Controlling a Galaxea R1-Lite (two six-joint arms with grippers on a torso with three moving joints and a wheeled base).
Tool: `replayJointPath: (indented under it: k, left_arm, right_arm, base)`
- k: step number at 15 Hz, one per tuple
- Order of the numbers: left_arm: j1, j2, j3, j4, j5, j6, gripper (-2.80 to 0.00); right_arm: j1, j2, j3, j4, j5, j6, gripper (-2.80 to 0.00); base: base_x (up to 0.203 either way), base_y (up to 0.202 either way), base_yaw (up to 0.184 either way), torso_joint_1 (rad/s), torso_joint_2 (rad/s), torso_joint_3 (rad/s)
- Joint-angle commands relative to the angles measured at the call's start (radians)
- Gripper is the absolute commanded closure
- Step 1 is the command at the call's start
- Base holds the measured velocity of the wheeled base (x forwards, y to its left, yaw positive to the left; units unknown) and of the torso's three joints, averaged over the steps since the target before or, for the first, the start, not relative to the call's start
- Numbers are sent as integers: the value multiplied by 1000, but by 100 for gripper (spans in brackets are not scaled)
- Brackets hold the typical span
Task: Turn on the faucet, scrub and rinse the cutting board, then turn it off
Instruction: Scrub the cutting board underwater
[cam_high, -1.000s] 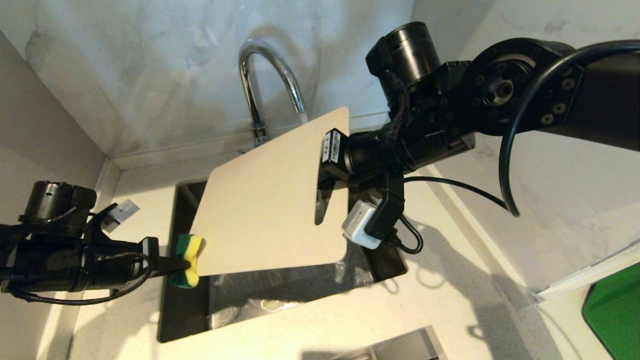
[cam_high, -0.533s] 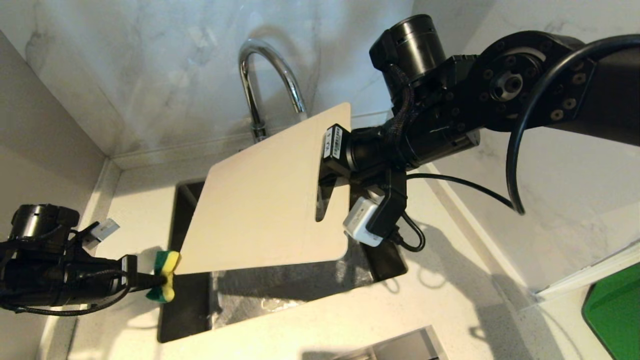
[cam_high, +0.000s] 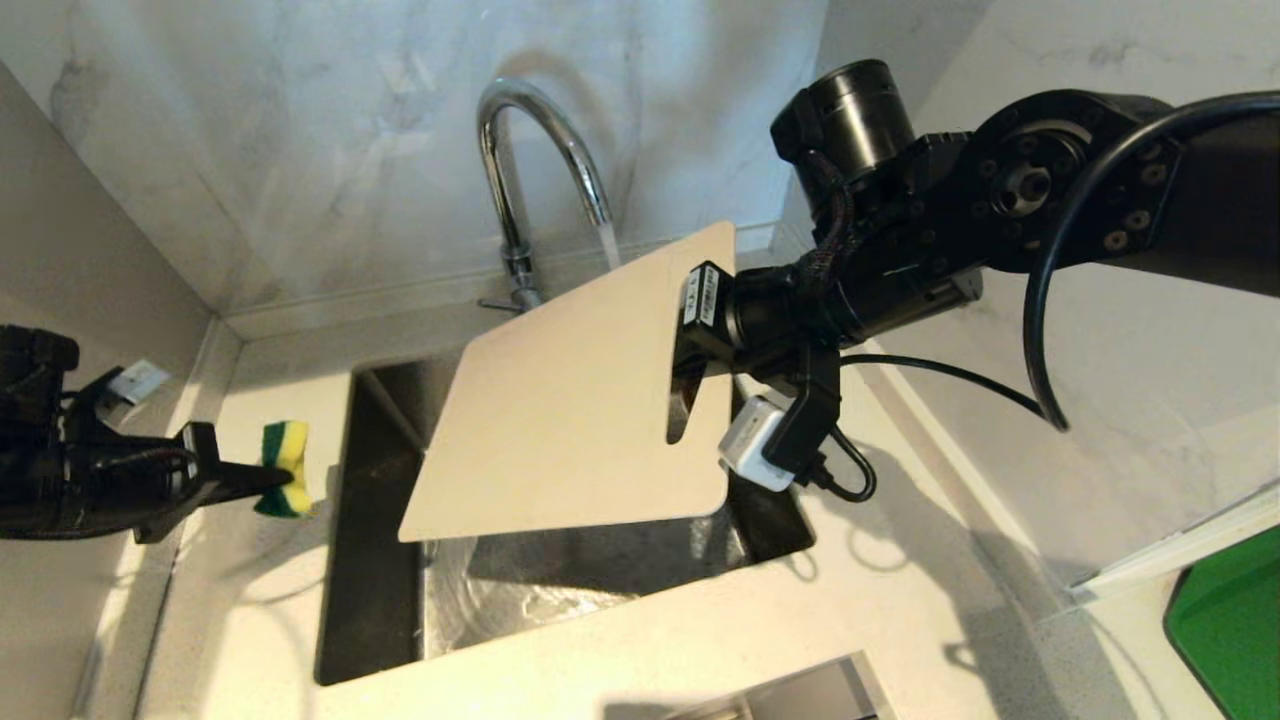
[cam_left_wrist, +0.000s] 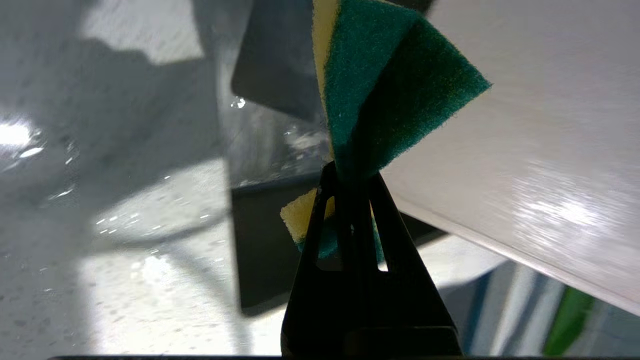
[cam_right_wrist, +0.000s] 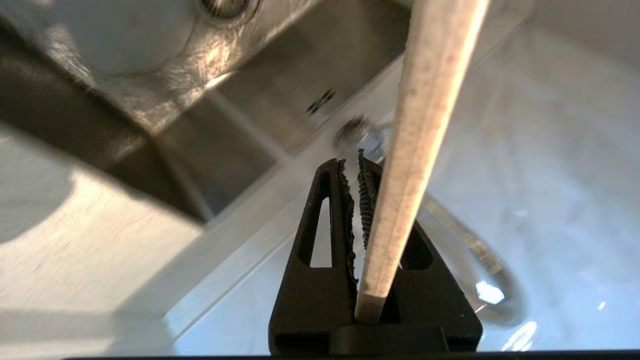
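- Pinching a green-yellow sponge (cam_high: 283, 468), the left gripper (cam_high: 250, 478) hovers at nine o'clock of the sink (cam_high: 372, 610).
- Right gripper (cam_high: 690, 375) clamps the cutting board (cam_high: 560, 400) beneath the faucet (cam_high: 520, 170).

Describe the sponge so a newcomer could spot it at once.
Start at the dark sink under the faucet. Just off its left edge, over the pale counter, the left gripper pinches a small sponge. It is the only yellow-and-green thing there.
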Motion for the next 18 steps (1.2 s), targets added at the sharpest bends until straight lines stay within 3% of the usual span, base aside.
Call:
replayJointPath:
  k: [1,3,7,11,18]
  left_arm:
    - [-32,-40,-150,79,-25,-70,0]
    - [-74,-40,-260,102,-34,-140,0]
    - [-186,-66,-266,107,-41,-223,0]
    - [-193,-74,-248,104,-77,-228,0]
    - [-196,-78,-246,104,-79,-226,0]
  right_arm:
    - [-23,29,3,-24,2,-22,0]
    - [-23,67,-14,-36,2,-27,0]
    - [-35,158,-76,-57,2,-37,0]
    - [-53,207,-76,-132,0,-37,0]
    - [-69,230,-76,-213,-6,-37,0]
  base:
    - [0,0,0,0,0,0]
    - [0,0,0,0,0,0]
    - [0,0,0,0,0,0]
    - [0,0,0,0,0,0]
    - [0,0,0,0,0,0]
